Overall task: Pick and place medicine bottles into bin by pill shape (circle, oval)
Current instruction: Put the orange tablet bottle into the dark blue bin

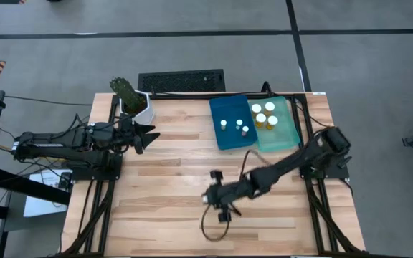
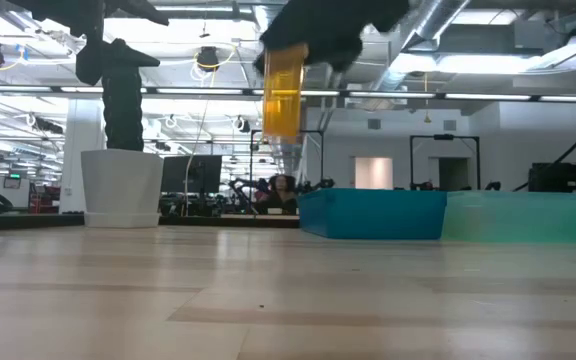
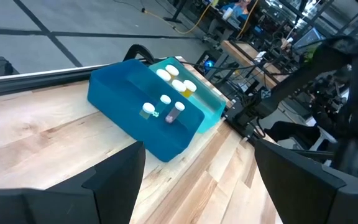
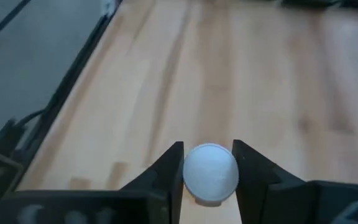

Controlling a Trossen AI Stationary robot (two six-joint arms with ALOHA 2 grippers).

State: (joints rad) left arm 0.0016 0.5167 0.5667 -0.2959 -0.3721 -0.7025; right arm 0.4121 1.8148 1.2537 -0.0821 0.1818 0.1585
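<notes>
- A large open robotics lab: exposed silver ceiling ducts [image 2: 438, 30] and long strip lights overhead.
- Grey concrete floor [image 1: 192, 43] around the pale wooden-plank table [image 1: 171, 179].

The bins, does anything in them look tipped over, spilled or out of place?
Nothing stands out. Three small bottles stand upright in the blue bin, four amber ones in the teal bin. The right tool holds another bottle above the table.

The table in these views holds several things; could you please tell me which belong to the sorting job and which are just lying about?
Job:
- amber bottle, white cap, clamped in the right gripper above the table
- blue bin with three small bottles
- teal bin with four amber bottles

Lying about:
- potted plant
- black mesh-like panel, beyond the table's back edge
- left gripper, open, idle
</notes>
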